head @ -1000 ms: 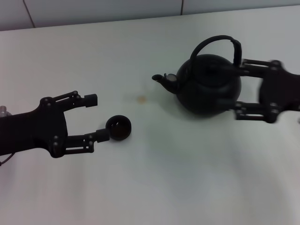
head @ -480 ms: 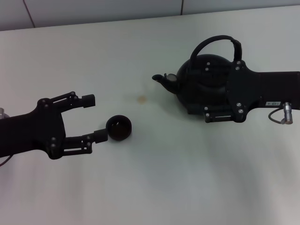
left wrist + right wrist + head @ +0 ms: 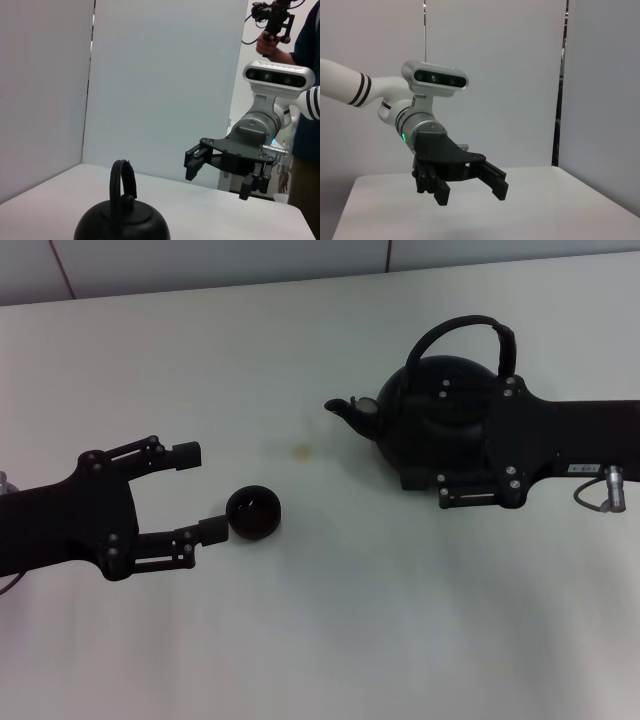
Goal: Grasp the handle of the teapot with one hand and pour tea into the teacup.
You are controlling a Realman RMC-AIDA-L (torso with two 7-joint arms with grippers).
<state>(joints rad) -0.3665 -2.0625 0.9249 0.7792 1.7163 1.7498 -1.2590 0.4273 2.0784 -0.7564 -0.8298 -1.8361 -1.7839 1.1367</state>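
Presently on the white desk (image 3: 330, 620): teapot (image 3: 440, 425) upright at right, right pincer (image 3: 440, 445) over its body, fingers apart, handle (image 3: 462, 332) ungripped; teacup (image 3: 253, 512) at centre-left, below the lower finger of the left pincer (image 3: 200, 492), spread wide.

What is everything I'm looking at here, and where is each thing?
teapot: one, matte black, on the table toward the robot's right, spout facing the left arm.
handle: one, black, arched over the teapot's top.
teacup: one, black, on the table left of the teapot.
stain: one, brownish, on the table between teacup and teapot.
table: one, white.
left gripper: one, black, jaws open, one fingertip above the teacup.
right gripper: one, black, jaws open, above the teapot.
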